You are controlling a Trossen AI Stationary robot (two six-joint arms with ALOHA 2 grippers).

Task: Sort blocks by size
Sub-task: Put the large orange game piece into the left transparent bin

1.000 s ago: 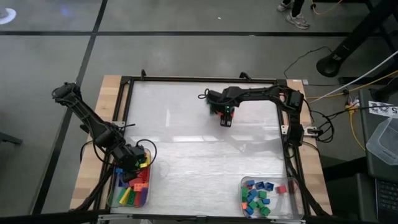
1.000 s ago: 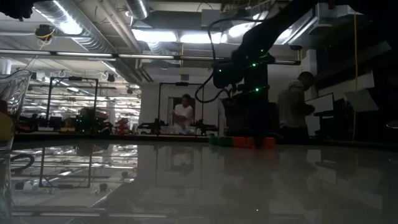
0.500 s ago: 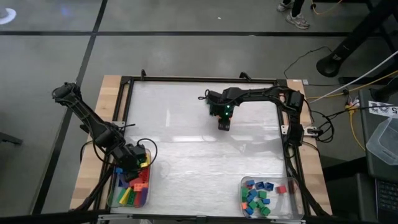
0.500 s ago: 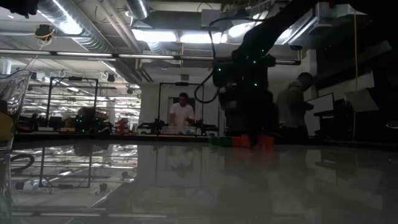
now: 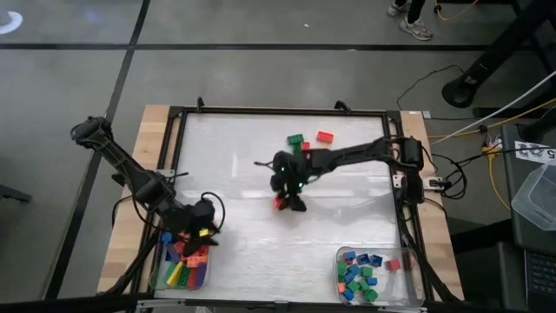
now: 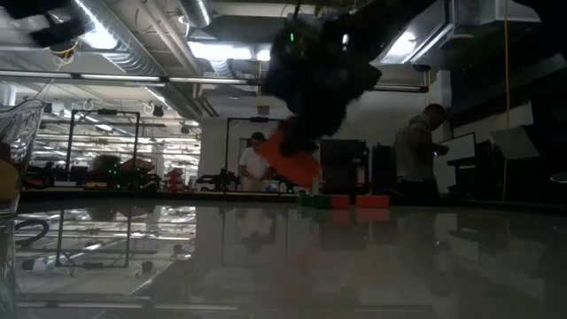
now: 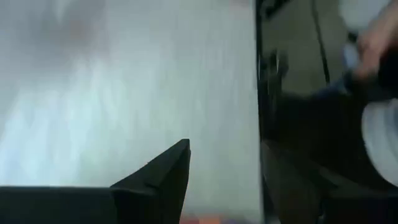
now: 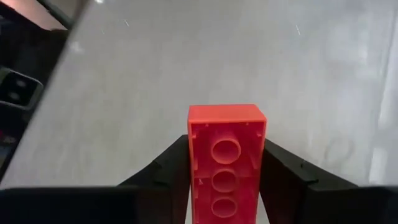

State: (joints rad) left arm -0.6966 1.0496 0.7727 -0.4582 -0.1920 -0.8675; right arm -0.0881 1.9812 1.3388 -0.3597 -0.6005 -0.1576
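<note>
High view: right pincer [image 5: 287, 202] carries a red block [image 5: 280, 203] over the surface [image 5: 347, 217] centre; left pincer [image 5: 201, 228], grip unclear, hovers over the tray [image 5: 155, 276] at 8 o'clock. Right wrist view: fingers [image 8: 281, 169] clamp the long block [image 8: 226, 158]. Carry step; next, hand the block over to the left pincer.

Table [image 5: 252, 222]: pale work surface, dark frame, wooden edge strips at left and right.
Left tray [image 5: 157, 269]: clear plastic, near-left corner.
Right tray [image 5: 413, 280]: clear plastic, near-right corner.
Cables [image 5: 486, 139]: on the floor, right of the table.
Persons [image 6: 259, 164] [image 6: 415, 151]: standing in the room beyond the far edge.
Ceiling lights [image 6: 232, 50]: lit strips overhead.
</note>
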